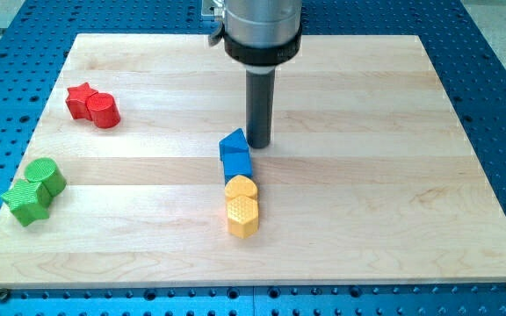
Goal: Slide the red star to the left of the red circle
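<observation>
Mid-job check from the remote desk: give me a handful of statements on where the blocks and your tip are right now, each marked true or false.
1. The red star touches the red circle on the circle's left in the view. True.
2. My tip rests against the red star. False: it is at the board's middle, right beside the blue blocks, far from the red pair.
3. The yellow blocks sit just below the blue blocks in the view. True.
4. The green blocks lie at the view's right edge. False: they are near the wooden board's left edge.
5. The red pair is at the view's upper left. True.
</observation>
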{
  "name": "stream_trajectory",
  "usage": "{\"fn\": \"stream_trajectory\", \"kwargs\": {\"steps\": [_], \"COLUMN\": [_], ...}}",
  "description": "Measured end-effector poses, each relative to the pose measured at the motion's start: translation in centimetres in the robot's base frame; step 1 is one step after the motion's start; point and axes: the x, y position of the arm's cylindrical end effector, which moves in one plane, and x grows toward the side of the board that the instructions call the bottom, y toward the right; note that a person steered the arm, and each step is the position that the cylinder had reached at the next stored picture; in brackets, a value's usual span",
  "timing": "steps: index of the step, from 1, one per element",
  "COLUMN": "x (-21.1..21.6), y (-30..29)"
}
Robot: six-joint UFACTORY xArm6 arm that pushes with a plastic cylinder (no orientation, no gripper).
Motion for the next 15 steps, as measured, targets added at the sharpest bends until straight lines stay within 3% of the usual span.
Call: {"fn": "stream_trajectory", "kwargs": {"steps": [1, 6, 8, 11, 13, 14, 15], "x": [-4.7, -6.2, -7.8, -9.0, -12.5, -11.8, -8.0], "y": [1.4, 2.6, -1.5, -1.6, -9.5, -16.5, -20.2]}}
